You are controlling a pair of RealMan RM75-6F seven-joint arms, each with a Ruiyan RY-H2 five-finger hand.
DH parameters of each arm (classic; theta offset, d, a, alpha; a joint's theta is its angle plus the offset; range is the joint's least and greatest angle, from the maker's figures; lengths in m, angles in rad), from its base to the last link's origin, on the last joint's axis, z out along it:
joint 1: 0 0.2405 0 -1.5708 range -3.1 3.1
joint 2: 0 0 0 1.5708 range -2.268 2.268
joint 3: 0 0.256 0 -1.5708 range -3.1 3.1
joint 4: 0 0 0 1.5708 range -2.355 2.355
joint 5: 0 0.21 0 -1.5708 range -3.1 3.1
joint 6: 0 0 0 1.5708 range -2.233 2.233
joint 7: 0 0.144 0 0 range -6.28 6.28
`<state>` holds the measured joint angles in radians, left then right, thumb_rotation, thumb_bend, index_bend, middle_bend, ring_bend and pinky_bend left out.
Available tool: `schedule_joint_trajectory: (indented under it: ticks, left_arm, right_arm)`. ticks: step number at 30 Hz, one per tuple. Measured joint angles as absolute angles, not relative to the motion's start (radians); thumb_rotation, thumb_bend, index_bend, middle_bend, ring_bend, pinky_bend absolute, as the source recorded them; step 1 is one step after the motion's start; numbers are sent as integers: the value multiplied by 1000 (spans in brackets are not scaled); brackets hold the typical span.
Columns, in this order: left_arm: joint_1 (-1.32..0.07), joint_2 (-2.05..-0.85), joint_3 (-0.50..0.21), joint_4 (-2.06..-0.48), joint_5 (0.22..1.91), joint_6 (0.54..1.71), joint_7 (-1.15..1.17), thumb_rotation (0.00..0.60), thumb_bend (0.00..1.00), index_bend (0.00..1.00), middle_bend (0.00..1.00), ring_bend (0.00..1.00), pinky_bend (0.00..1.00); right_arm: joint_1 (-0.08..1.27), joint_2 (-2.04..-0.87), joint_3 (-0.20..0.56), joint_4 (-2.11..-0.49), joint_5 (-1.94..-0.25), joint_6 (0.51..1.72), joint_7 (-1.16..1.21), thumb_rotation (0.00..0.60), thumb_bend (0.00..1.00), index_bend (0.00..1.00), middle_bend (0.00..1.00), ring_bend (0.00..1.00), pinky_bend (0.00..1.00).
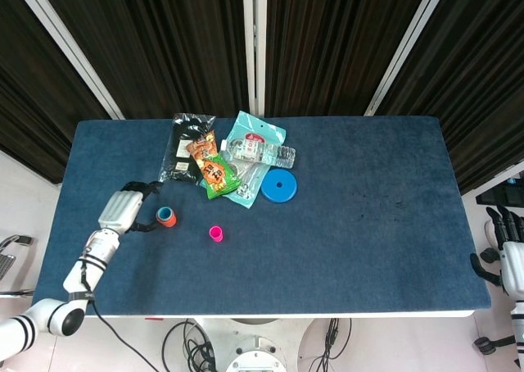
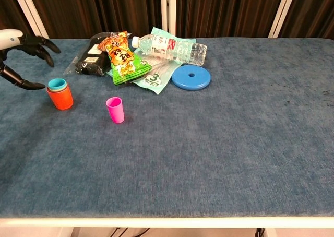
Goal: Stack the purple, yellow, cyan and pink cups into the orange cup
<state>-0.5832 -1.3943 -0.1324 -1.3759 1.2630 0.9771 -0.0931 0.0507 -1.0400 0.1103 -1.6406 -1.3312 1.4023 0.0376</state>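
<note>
1. My left hand [image 2: 21, 49] hovers just left of the stack, fingers spread wide, holding nothing.
2. The cyan cup [image 2: 57, 83] sits nested in the orange cup [image 2: 61, 98].
3. The pink cup [image 2: 115, 110] stands apart, upright on the table [image 2: 219, 143].
4. My right hand [image 1: 506, 253] hangs off the table's right edge; I cannot tell its finger state.

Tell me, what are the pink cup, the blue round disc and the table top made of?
The pink cup looks like smooth plastic: one bright even colour with a slight sheen. The blue disc also seems to be hard plastic, smooth with a moulded hole in the middle. The table top looks covered in dark blue cloth, maybe felt or carpet, matte and fuzzy.
</note>
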Motion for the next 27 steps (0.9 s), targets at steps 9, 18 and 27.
schedule_joint_trajectory:
  ticks: [9,18,27]
  left_arm:
    - [-585,-1375,-110,-1464,1410,1056,-72,600,189,197,237,92,161]
    - [-639,-1443,-83,-1491,1447,997,28,600,189,255,263,131,167]
    - [-683,-1531,-89,-1421,1402,943,134,600,189,331,304,147,187]
  right_arm:
    - [47,-1036,111,-1641,-1332,1409,45,600,288,0,0,0,0]
    - [40,-1034,104,-1641,-1338,1414,49,600,289,0,0,0,0]
    - [36,-1038,102,-1611,-1328,1402,75,600,289,0,0,0,0]
